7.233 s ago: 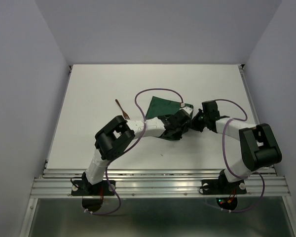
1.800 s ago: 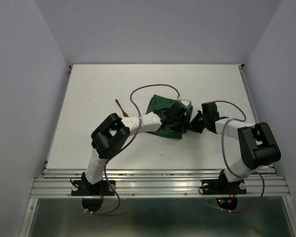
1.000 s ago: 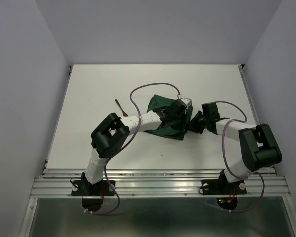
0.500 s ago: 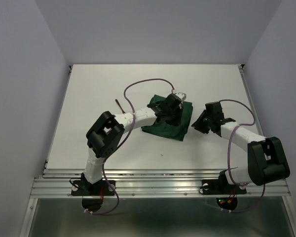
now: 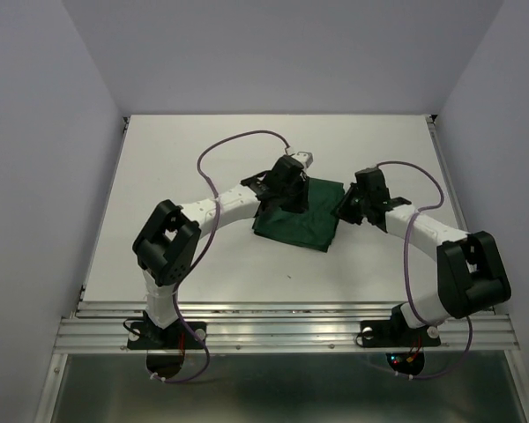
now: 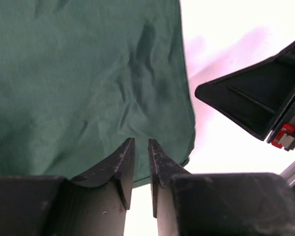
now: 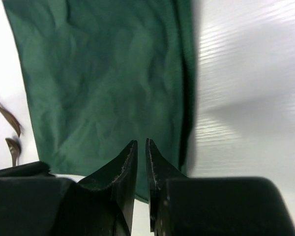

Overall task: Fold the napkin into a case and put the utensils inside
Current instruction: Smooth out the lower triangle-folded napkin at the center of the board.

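Observation:
The dark green napkin point(image 5: 304, 225) lies folded flat in a rough rectangle at the table's middle. It fills the left wrist view point(image 6: 88, 73) and the right wrist view point(image 7: 108, 73). My left gripper point(image 5: 286, 198) point(image 6: 140, 141) hovers over the napkin, jaws almost together and empty. My right gripper point(image 5: 342, 211) point(image 7: 141, 142) sits at the napkin's right edge, jaws also almost together and empty. Two thin brown wooden utensils point(image 7: 10, 123) show past the napkin's edge in the right wrist view. My left arm hides them in the top view.
The white table point(image 5: 185, 256) has raised rails at its left and right edges. My left arm's purple cable point(image 5: 238, 137) arcs over the far table. My right gripper's black body point(image 6: 255, 103) shows in the left wrist view.
My left gripper has risen and moved a little farther back over the napkin. My right gripper has risen a little. The napkin now lies flatter.

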`<action>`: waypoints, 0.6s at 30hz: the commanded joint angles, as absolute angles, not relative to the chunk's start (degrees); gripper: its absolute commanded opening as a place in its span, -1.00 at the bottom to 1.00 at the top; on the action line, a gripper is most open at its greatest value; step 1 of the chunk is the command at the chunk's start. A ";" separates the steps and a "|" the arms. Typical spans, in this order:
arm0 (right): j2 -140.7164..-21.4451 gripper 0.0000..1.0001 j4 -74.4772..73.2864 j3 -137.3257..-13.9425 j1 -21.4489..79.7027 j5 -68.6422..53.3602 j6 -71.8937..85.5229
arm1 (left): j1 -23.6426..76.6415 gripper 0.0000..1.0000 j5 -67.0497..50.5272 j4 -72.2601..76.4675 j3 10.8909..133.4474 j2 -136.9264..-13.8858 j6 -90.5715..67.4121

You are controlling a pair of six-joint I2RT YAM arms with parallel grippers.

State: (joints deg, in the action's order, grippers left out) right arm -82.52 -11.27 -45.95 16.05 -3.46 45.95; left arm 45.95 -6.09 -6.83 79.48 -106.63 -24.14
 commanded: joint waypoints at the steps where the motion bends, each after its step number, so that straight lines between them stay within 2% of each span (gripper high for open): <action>1: -84.63 -0.65 -8.62 -49.04 19.77 -5.10 45.35 | 44.92 -0.47 -5.80 -7.03 77.09 -103.36 -24.26; 6: -87.45 -0.66 -5.72 -45.71 20.39 -8.43 47.11 | 41.84 -0.66 -4.40 -7.47 70.15 -100.29 -25.14; 11: -92.36 -0.67 -5.10 -43.42 20.39 -6.42 45.79 | 39.47 -0.78 -3.43 -6.68 63.56 -98.00 -25.75; 18: -92.12 -0.68 -5.80 -44.99 20.39 -5.72 44.91 | 38.67 -0.88 -4.56 -3.69 60.47 -102.39 -26.98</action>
State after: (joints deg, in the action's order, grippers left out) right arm -92.40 -5.23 -44.21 20.08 -7.49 46.41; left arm 38.54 -4.03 -6.17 61.10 -101.34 -26.09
